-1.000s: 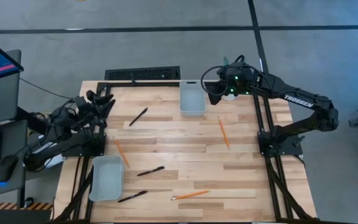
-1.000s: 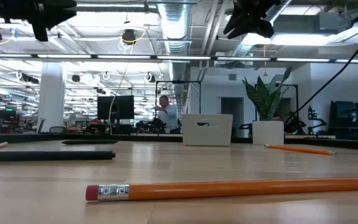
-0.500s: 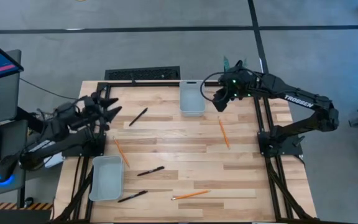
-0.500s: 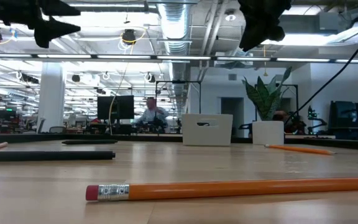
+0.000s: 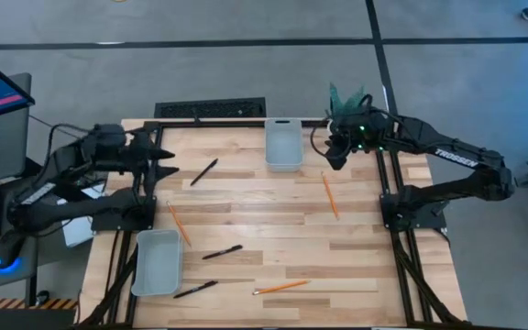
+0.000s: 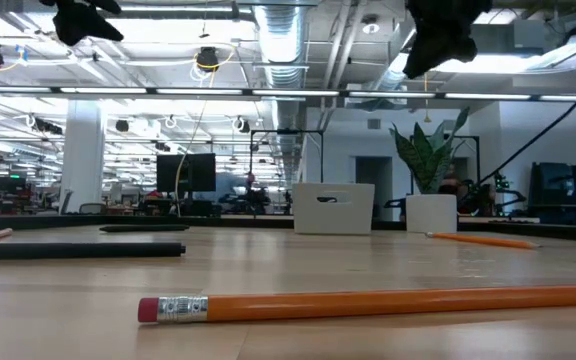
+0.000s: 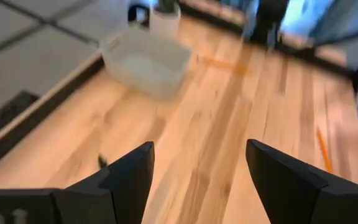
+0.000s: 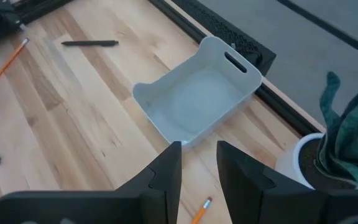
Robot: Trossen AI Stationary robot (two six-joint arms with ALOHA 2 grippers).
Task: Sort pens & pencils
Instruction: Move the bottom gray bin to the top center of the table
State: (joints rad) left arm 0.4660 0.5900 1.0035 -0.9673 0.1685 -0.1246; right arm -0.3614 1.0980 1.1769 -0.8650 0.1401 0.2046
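Six light, stiff, roll-prone sticks lie scattered on the table (image 5: 273,197): pens (image 5: 203,171) and pencils (image 5: 329,194) between the grey trays (image 5: 283,144). Left gripper (image 5: 168,160) gapes wide, empty; right gripper (image 5: 334,158) narrow, empty. Pinch mid-shaft.

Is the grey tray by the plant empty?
Empty: the grey tray shows only bare bottom; all pens and pencils lie on the table.

Open wood mid-table (image 5: 264,206) between scattered pens (image 5: 203,171) and pencils (image 5: 329,194); trays (image 5: 282,144) at the edges.
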